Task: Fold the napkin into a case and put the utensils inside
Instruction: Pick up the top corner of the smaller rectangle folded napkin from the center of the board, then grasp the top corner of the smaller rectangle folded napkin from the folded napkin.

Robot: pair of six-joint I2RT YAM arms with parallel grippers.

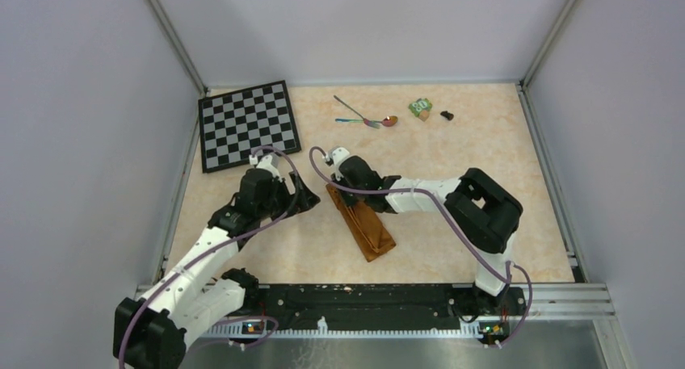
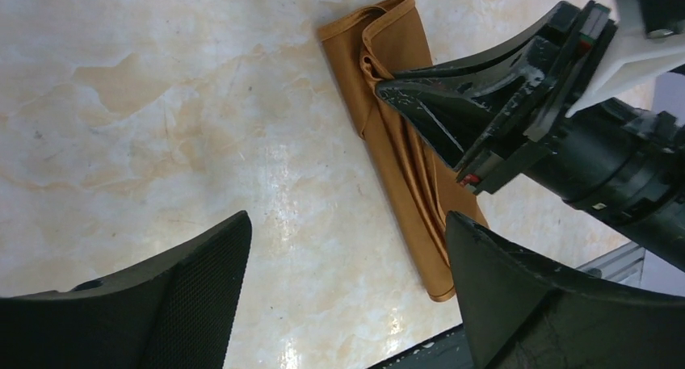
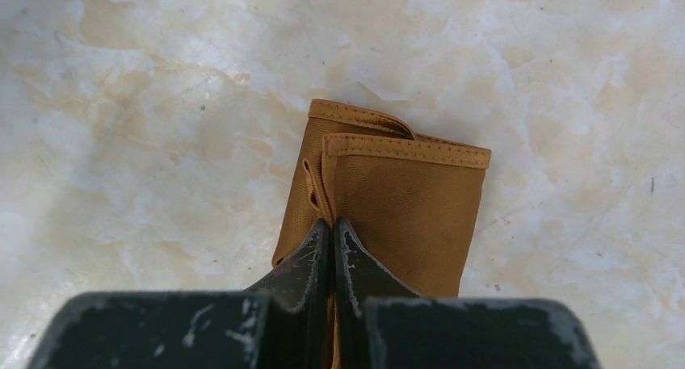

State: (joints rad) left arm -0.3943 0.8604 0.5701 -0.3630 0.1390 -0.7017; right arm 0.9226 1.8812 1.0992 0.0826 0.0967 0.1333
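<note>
The napkin point(image 1: 365, 226) lies mid-table as a narrow, long orange-brown case running diagonally; its hemmed end point(image 3: 404, 155) shows layered folds. My right gripper point(image 1: 338, 185) is shut at the case's far end, its tips point(image 3: 333, 225) pinching a fold of the cloth; the left wrist view shows it from the side point(image 2: 388, 86) on the napkin point(image 2: 388, 155). My left gripper point(image 1: 304, 196) stands open just left of the case, its fingers point(image 2: 347, 228) spread over bare table and holding nothing. The utensils point(image 1: 370, 121), a spoon and a second thin piece, lie crossed at the far side.
A black-and-white chessboard point(image 1: 246, 124) lies at the far left. A small green block point(image 1: 419, 106) and a small black item point(image 1: 447, 115) sit near the back wall, right of the utensils. A black rail point(image 1: 388, 299) runs along the near edge.
</note>
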